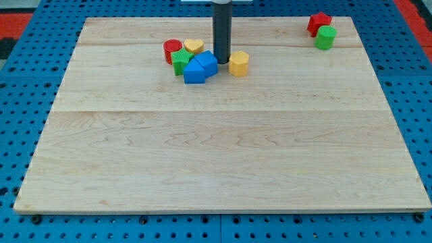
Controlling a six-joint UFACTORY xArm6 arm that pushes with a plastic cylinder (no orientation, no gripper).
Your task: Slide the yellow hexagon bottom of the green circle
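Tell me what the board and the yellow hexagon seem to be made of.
The board looks like pale, unpainted wood: grain lines and plank seams show. The yellow hexagon seems painted wood or plastic; its even, slightly glossy colour leaves this open.

Lying flat across most of the view: a pale wooden board (pixel 223 155) of joined planks, grain running left to right; resting on a blue perforated surface (pixel 20 135) showing past every edge; glimpsing a red patch (pixel 413 10) beyond the top right corner; catching soft, even light, casting only faint shadows.
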